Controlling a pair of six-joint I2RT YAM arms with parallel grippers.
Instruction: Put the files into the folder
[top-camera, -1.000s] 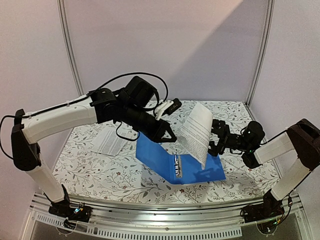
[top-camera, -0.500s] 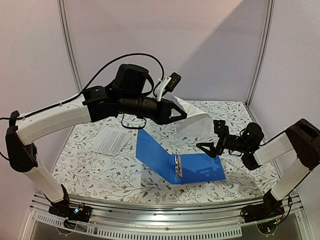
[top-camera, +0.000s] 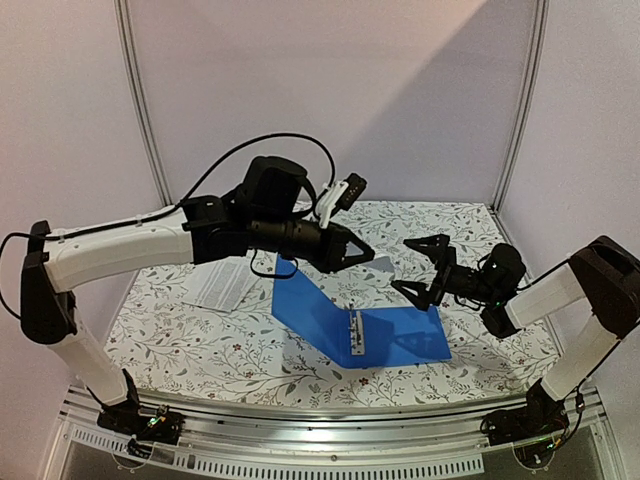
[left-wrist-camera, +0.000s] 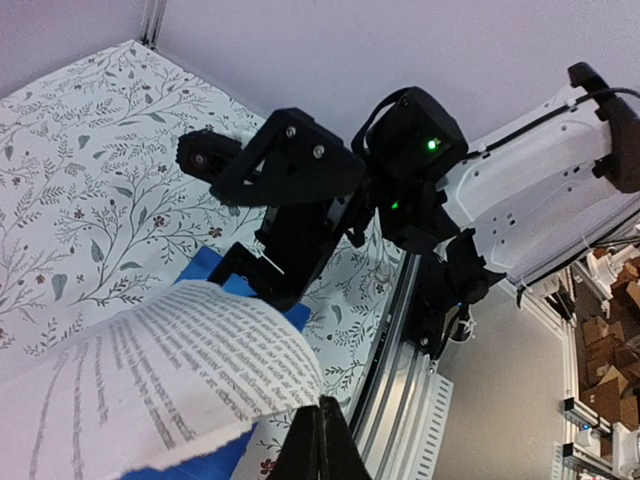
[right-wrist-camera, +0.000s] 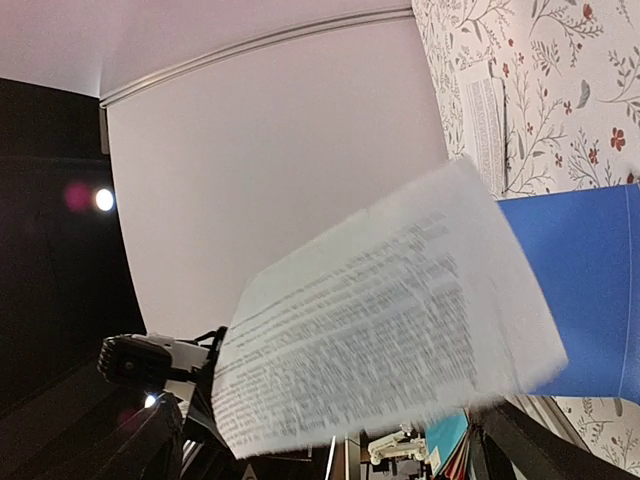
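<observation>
1. Pinching one file (left-wrist-camera: 170, 370) in the shut left jaws, holding it in the air above the folder (top-camera: 400, 335), which is lying open on the surface (top-camera: 200, 340)
2. Hanging wide open and empty just beside that sheet: the right jaws
3. Probably calling for lowering the sheet's edge squarely onto the rings (top-camera: 354, 332), steering clear of the tilted cover; another file (top-camera: 225, 282) lying to the left

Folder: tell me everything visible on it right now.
The folder is a bright blue ring binder with plain, stiff-looking covers, lying open on the floral table. Its right cover lies flat, and its left cover tilts up from the spine. The metal rings along the spine look empty.
</observation>
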